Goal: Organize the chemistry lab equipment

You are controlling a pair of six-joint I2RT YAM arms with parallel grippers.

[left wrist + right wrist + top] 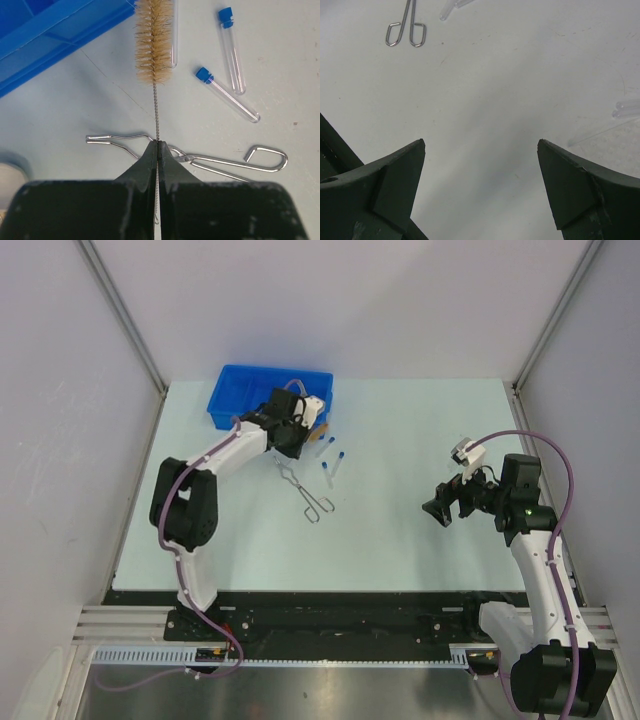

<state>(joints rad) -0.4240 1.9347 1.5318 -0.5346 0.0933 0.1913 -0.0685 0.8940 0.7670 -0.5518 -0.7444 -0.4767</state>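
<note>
2 grippers, opposite states.

On the left gripper (pixel 157 146) the jaws are pinched fully together on the twisted wire stem of the brush (pixel 154 45). The stem runs straight out from the fingertip seam, with the tan bristle head well ahead of the tips, near the corner of the blue bin (pixel 50 35). The stem's tail end shows in the slit between the fingers.

The silver wire tongs (pixel 225 162) lie flat, crossways under the fingertips, not gripped. 2 clear tubes with blue caps (pixel 227 95) lie ahead and right of the jaws, apart from them. A 3rd tube (pixel 173 40) is partly hidden behind the bristles.

On the right gripper (pixel 480 145) the jaws are spread wide with nothing between them, over bare table (pixel 485 75). In its wrist view the tongs' loop ends sit far ahead-left, at the top edge. In the top view this gripper is well apart from the tongs and tubes.
</note>
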